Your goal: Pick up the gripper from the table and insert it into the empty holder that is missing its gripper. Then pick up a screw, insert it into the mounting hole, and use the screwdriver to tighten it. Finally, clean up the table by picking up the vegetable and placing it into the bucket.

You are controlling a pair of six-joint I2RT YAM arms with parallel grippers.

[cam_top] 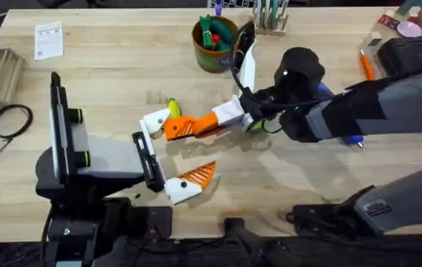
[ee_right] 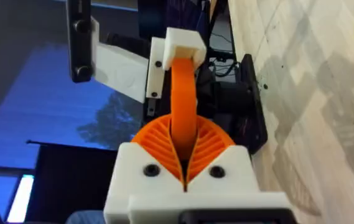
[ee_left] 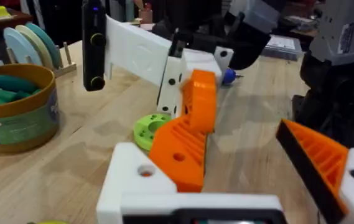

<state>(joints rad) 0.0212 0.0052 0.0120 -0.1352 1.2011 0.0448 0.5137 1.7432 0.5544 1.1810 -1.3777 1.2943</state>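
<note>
Up close, your right gripper (ee_right: 183,163) was clamped on the orange wedge (ee_right: 183,99), its two orange ribbed pads (ee_right: 213,144) pressed against the wedge's sides. In the overhead view that right gripper (cam_top: 228,116) sat near mid-table, reaching leftward, with the orange wedge (cam_top: 185,127) jutting from it toward the left arm.

The wedge's far end met the holder (cam_top: 153,121), the white block on the farther finger of your left gripper (cam_top: 172,154). From the left wrist the wedge (ee_left: 180,149) lay against the holder (ee_left: 133,180), a round hole showing in each; whether it was fully seated, you could not tell. The left gripper (ee_left: 245,180) stood wide open, with nothing between the jaws. Its nearer finger (cam_top: 183,189) carried its own orange pad (cam_top: 199,176).

The vegetable (cam_top: 172,109) lay on the table (cam_top: 107,67) just behind the holder, apart from it. A flat green disc (cam_top: 254,124) lay under the right gripper's wrist. The screwdriver (cam_top: 353,139) was mostly hidden beneath the right arm, with bits of blue showing on either side.

The bucket (cam_top: 214,55) stood upright at the far edge, well apart from the grippers, with green and red toy vegetables inside. An orange pen (cam_top: 366,65) lay to the far right.
</note>
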